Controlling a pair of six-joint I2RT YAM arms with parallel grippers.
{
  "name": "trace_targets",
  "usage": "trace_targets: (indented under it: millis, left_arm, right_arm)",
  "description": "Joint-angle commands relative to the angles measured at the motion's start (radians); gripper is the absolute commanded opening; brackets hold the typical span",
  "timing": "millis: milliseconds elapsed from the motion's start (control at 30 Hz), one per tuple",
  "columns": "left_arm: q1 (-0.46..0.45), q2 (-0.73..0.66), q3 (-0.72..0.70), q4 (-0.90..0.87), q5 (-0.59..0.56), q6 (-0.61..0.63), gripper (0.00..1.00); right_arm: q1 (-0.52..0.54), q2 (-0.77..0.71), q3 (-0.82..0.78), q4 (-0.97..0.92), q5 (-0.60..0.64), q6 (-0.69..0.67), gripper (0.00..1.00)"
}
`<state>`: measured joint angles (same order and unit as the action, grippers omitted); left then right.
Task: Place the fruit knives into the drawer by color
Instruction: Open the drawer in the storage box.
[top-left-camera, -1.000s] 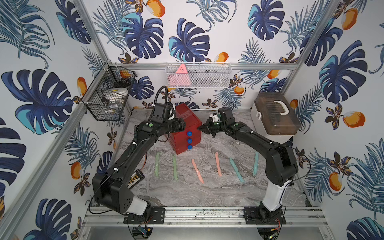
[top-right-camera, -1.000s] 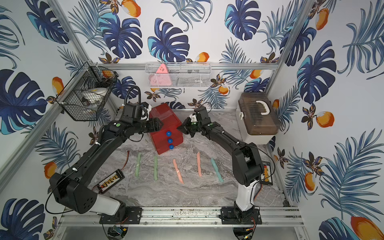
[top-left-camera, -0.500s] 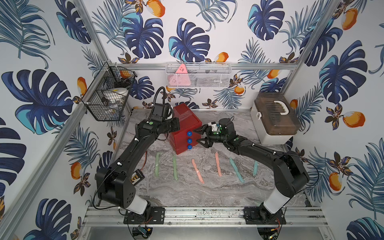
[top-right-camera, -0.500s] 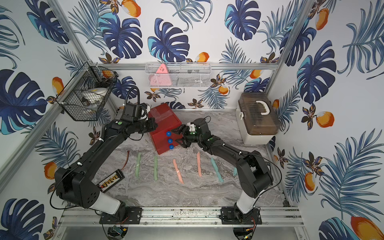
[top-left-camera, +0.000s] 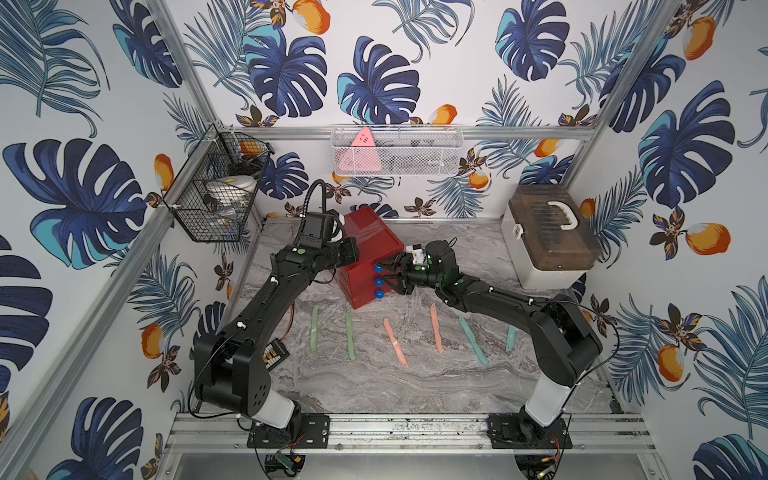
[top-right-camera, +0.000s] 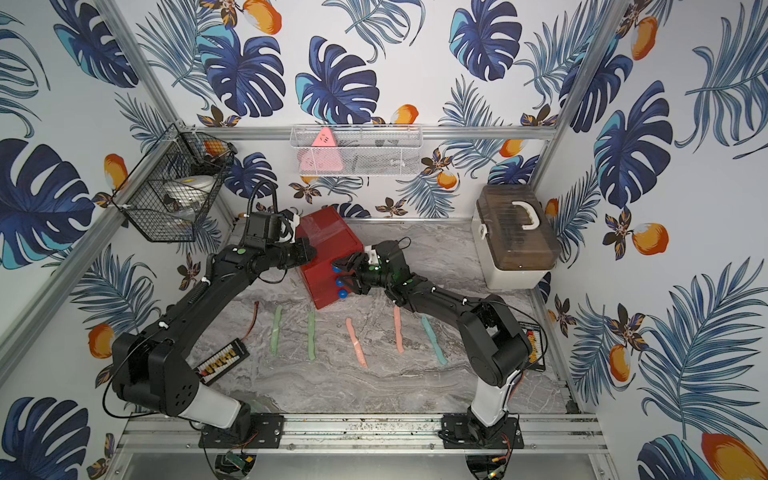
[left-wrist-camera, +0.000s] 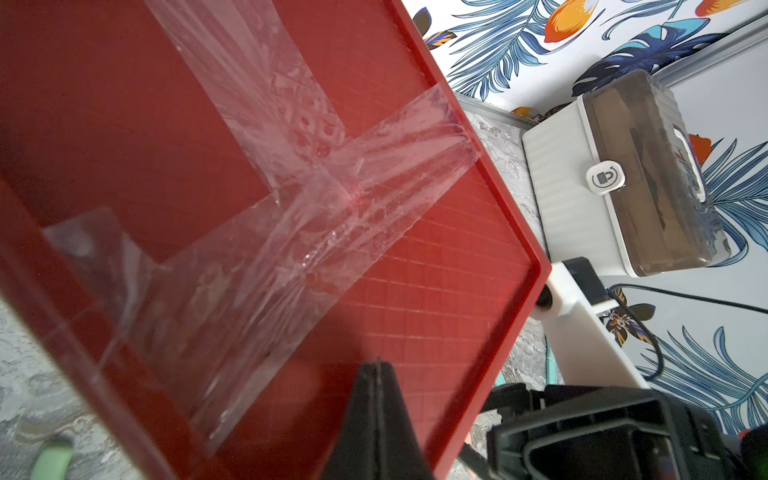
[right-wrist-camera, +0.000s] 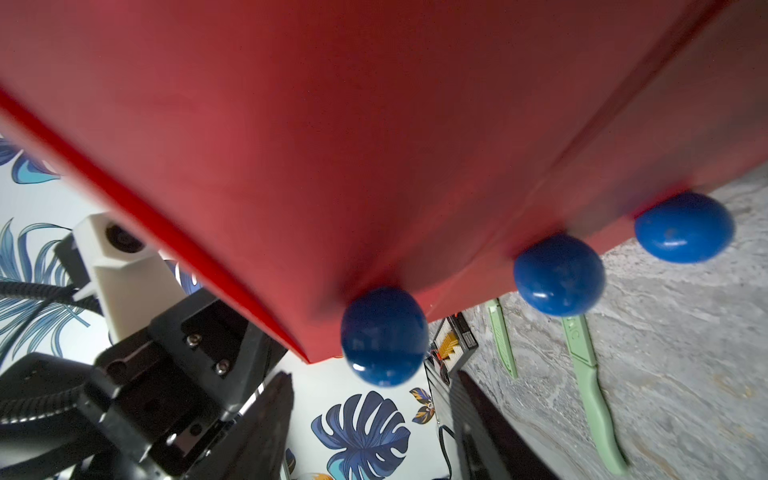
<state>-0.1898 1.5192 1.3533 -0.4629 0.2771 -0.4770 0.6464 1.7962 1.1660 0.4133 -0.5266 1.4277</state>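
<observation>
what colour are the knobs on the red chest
Blue knobs, all three; clearest in the right wrist view.

The red chest (top-left-camera: 368, 245) is sitting upright on the table (top-left-camera: 415, 386), toward 11 o'clock from the table's middle, with its front facing about 5 o'clock. Its three round blue knobs (top-left-camera: 379, 283) are standing in one column, and all three drawers are looking pushed in. Clear tape (left-wrist-camera: 316, 187) is crossing its gridded top.

Six slim knives are lying flat in a row at 6 o'clock from the chest, none touching. From 9 to 3 o'clock:
- Two mint-green knives (top-left-camera: 314, 330) are running nearly 12 to 6.
- Two salmon-pink knives (top-left-camera: 395, 342) are slanting 11 to 5.
- Two teal-blue knives (top-left-camera: 471, 338) are lying last, the outer one showing only in part.
</observation>
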Motion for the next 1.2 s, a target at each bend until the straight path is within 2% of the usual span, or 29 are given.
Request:
trace_targets:
  millis: [0, 233, 333, 567, 667, 867, 1167]
  left_arm:
    - [0.006, -0.001, -0.016, -0.042, 0.007, -0.008, 0.02]
    - [0.012, 0.001, -0.03, -0.034, 0.019, -0.011, 0.03]
    - [0.016, 0.003, -0.032, -0.033, 0.023, -0.009, 0.03]
    - [0.019, 0.0, -0.054, -0.021, 0.034, -0.012, 0.04]
    - [0.022, 0.003, -0.06, -0.018, 0.039, -0.012, 0.04]
    - [0.034, 0.016, -0.042, -0.018, 0.047, -0.014, 0.04]
    - [0.064, 0.048, -0.005, -0.002, 0.061, -0.034, 0.04]
  right_arm:
    - [0.003, 0.003, -0.008, 0.098, 0.038, -0.01, 0.6]
    - [0.002, 0.034, 0.006, 0.104, 0.043, -0.013, 0.49]
    - [0.002, 0.044, 0.009, 0.117, 0.045, -0.012, 0.41]
    - [0.002, 0.057, 0.011, 0.15, 0.063, -0.026, 0.4]
    - [0.001, 0.068, 0.013, 0.17, 0.062, -0.021, 0.3]
    - [0.002, 0.033, -0.002, 0.139, 0.047, -0.045, 0.22]
    - [0.007, -0.087, -0.149, 0.113, 0.027, -0.042, 0.21]
